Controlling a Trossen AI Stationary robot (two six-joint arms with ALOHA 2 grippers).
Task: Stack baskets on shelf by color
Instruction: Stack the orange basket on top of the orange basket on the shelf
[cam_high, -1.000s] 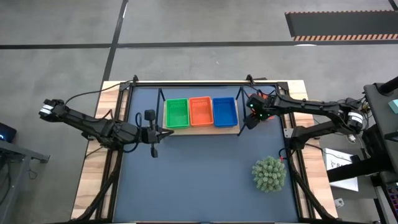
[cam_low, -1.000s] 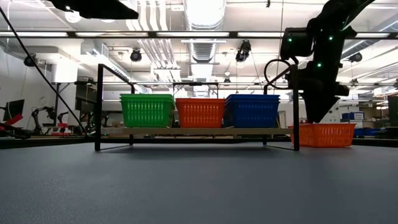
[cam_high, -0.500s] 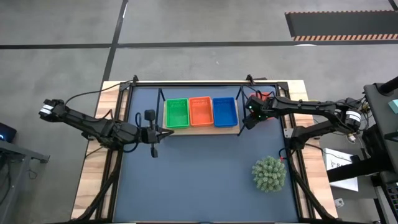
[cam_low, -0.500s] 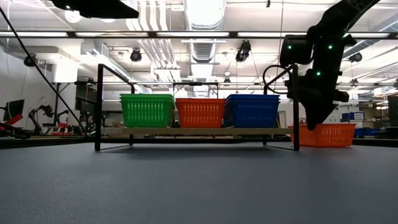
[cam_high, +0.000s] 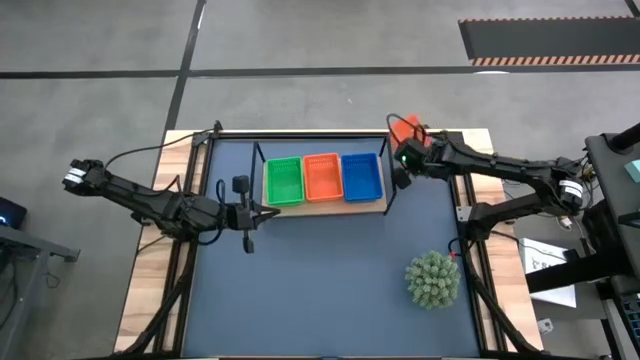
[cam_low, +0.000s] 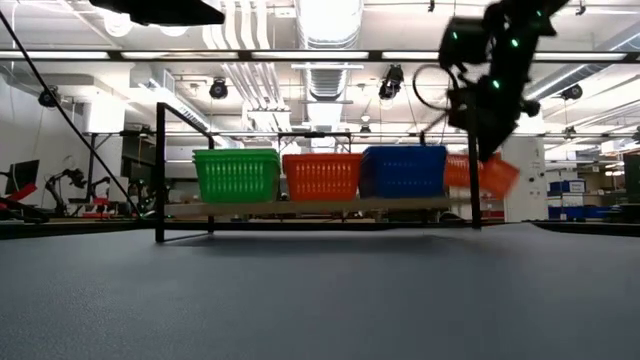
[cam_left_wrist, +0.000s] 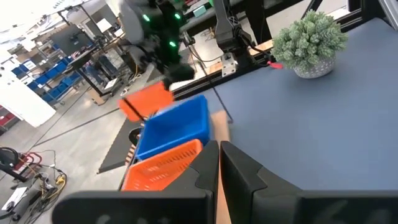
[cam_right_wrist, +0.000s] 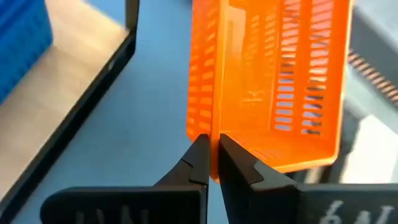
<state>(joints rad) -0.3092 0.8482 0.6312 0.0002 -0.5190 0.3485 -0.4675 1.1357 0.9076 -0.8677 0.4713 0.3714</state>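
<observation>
Three baskets stand side by side on the shelf: green, orange and blue. A further orange basket hangs in the air past the shelf's right end, beside the blue one, and also shows in the low view. My right gripper is shut on it. My left gripper is shut on nothing and hovers left of the shelf near the green basket; its fingers lie together. My right gripper pinches one side wall of the orange basket at its rim, one finger outside the wall and one inside. The fingers slant down from above. The basket is clear of the table and tilted, reaching out beyond the fingertips.
A round spiky green plant ball sits on the dark-blue mat near the right front. The black table frame rail runs along the far edge behind the shelf. Room equipment fills the background of the low view.
My right gripper has shut on the orange basket's wall and risen, moving toward the table's far edge and tipping. The basket, which sat on the table right of the shelf, is now lifted clear and tilted beside the blue basket.
</observation>
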